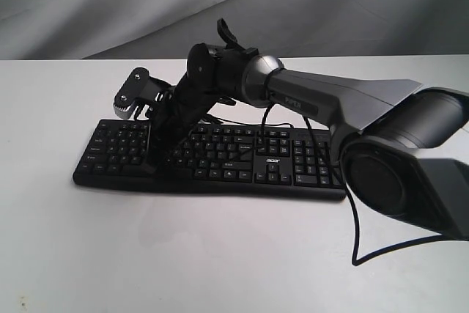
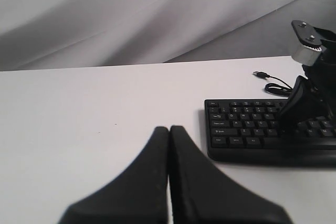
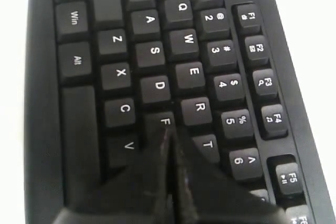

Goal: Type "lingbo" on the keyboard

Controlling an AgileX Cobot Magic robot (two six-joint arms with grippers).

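Observation:
The black keyboard (image 1: 282,160) lies across the white table, with its number pad toward the right of the exterior view. My right arm reaches across to the keyboard's left half. The right gripper (image 1: 154,163) is shut, and its tips rest among the letter keys. In the right wrist view the shut right gripper (image 3: 169,131) points at the edge of the F key (image 3: 165,121), between V and T. My left gripper (image 2: 169,129) is shut on nothing and hangs over bare table beside the keyboard (image 2: 241,125), off its Ctrl end.
The keyboard's thin USB cable (image 2: 274,81) trails on the table behind it. A black cable (image 1: 356,232) loops down from the right arm onto the table at the front right. Grey cloth (image 1: 110,5) hangs behind the white table (image 1: 183,254).

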